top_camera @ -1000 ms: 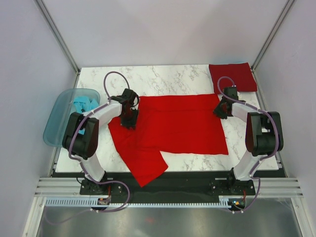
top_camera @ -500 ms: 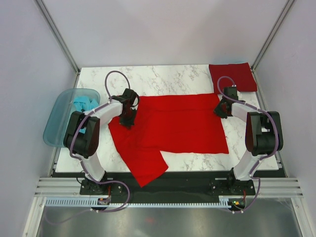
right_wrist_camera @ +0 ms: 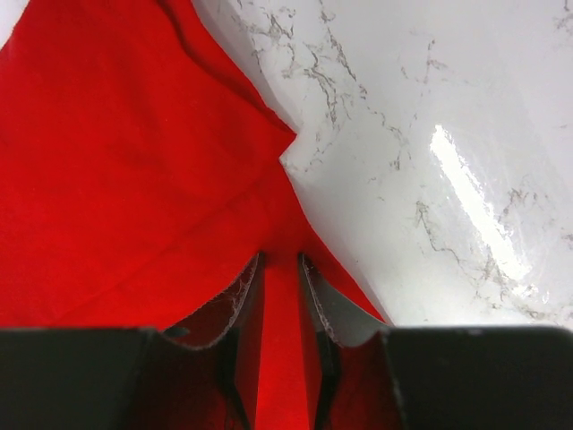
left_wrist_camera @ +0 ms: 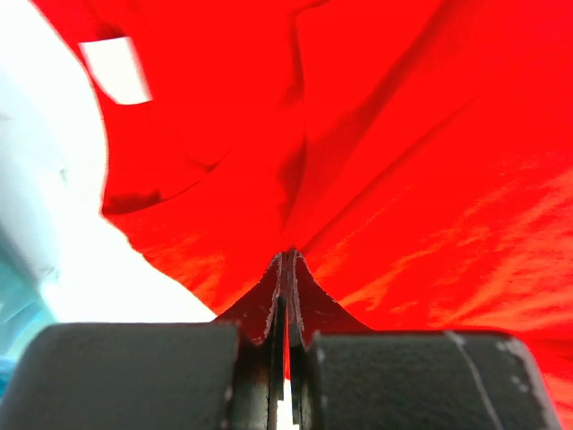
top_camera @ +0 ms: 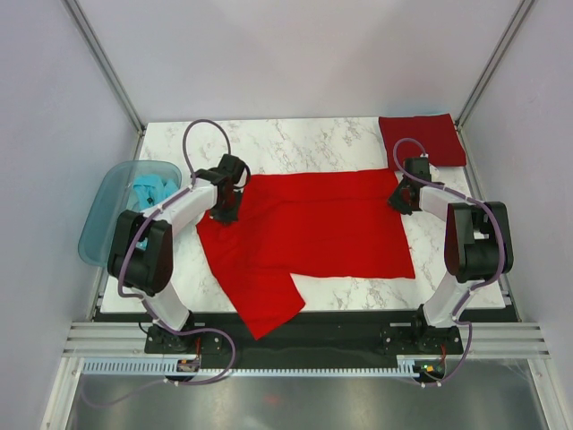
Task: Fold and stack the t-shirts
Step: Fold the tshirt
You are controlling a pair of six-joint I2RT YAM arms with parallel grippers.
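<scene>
A bright red t-shirt (top_camera: 322, 224) lies spread across the marble table (top_camera: 304, 143), one sleeve hanging toward the near edge. My left gripper (top_camera: 225, 213) is at the shirt's left edge. In the left wrist view it (left_wrist_camera: 287, 260) is shut on a pinch of the red fabric (left_wrist_camera: 403, 134). My right gripper (top_camera: 397, 202) is at the shirt's far right corner. There its jaws (right_wrist_camera: 279, 260) stand narrowly apart, not yet closed, around a fold of the red cloth (right_wrist_camera: 116, 161) in the gap. A folded dark red t-shirt (top_camera: 423, 139) lies at the far right corner.
A translucent blue bin (top_camera: 107, 224) holding teal cloth (top_camera: 154, 190) sits off the table's left edge, close to my left arm. Bare marble (right_wrist_camera: 448, 134) shows to the right of my right gripper. Walls enclose the table on three sides.
My left gripper has shut on the shirt's left edge and shifted slightly left and away, tugging the cloth with it. My right gripper has hardly moved.
</scene>
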